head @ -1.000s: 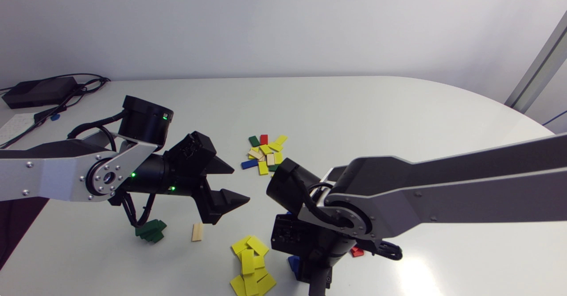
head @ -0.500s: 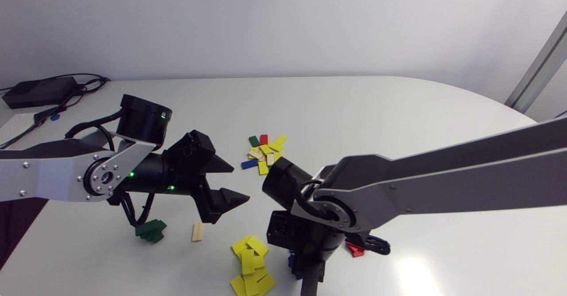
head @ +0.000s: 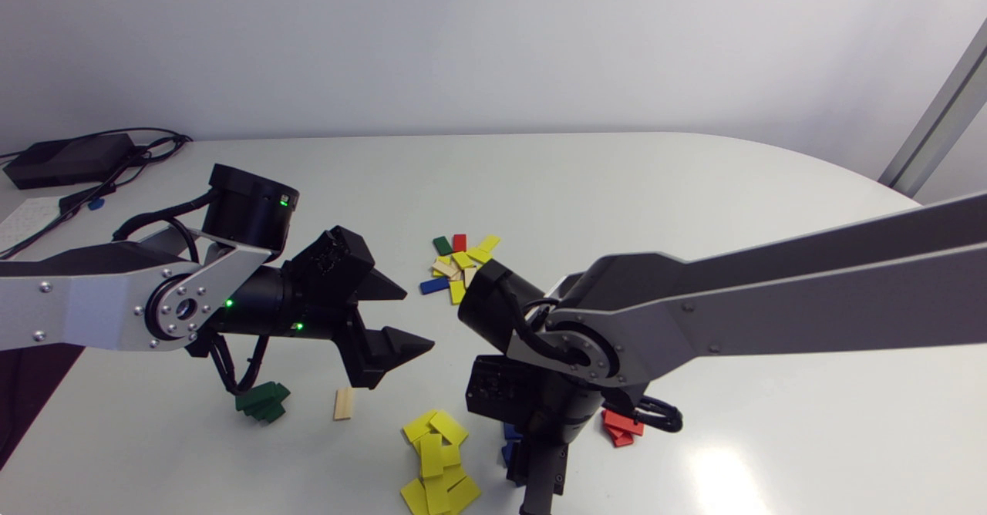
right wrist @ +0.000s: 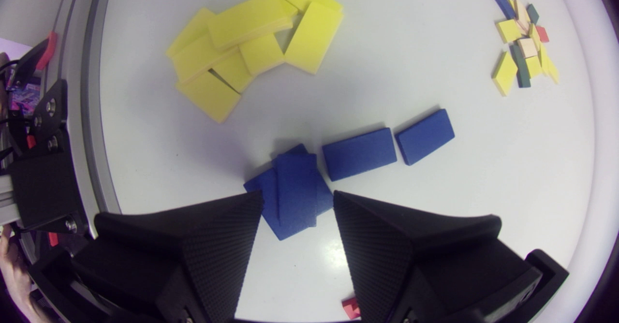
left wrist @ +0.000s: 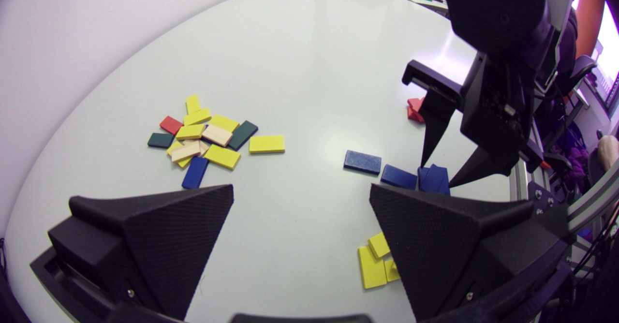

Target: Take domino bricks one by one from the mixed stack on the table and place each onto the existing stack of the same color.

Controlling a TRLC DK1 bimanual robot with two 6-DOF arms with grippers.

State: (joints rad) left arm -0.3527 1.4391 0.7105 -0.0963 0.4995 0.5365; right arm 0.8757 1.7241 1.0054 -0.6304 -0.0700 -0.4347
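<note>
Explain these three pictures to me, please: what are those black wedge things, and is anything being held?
You see a robot's left arm and right arm at a white table, sorting coloured domino bricks. The wide picture is from a camera above. The other two are from cameras on each arm's wrist, looking past its own claw. The black wedges are those claws, called grippers. The left gripper hangs open above the table, holding nothing. The right gripper is open too, just over the blue stack, with two single blue bricks beside it. On the table also lie the mixed pile, a yellow stack, a green stack, a few red bricks and one pale wooden brick.
</note>
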